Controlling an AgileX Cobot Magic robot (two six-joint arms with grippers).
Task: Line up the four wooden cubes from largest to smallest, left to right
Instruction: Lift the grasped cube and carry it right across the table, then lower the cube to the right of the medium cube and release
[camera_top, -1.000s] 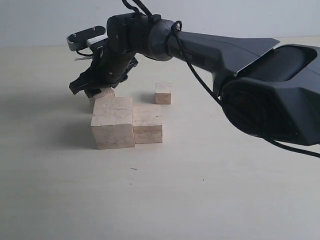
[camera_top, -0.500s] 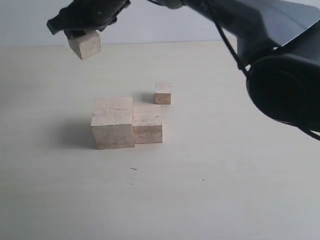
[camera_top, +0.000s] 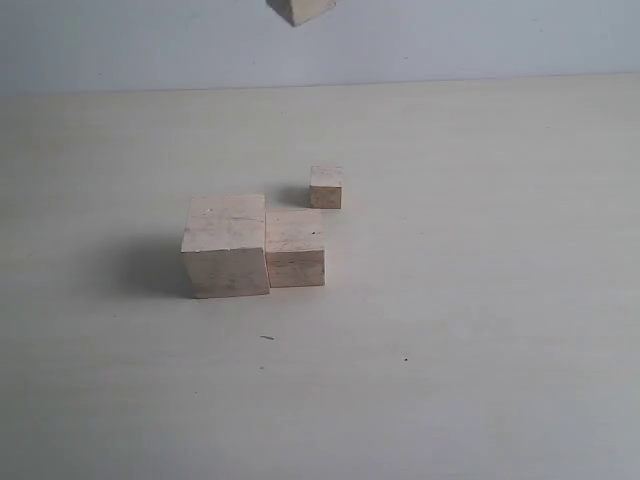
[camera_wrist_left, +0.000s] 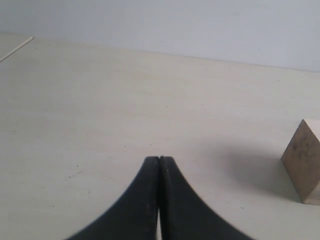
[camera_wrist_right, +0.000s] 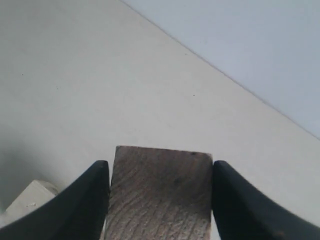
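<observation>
Three wooden cubes sit on the tabletop (camera_top: 480, 380). The second-largest cube (camera_top: 295, 248) touches the right side of the largest cube (camera_top: 225, 247). The smallest cube (camera_top: 326, 187) stands behind and to the right of the largest cube, near it but apart from both others. The fourth cube (camera_top: 300, 8) (camera_wrist_right: 159, 200) hangs high above, up and right of the largest cube, with only its lower corner inside the exterior view. The right jaws clamp it on two opposite faces. The left jaws are pressed together on nothing, well above bare tabletop.
</observation>
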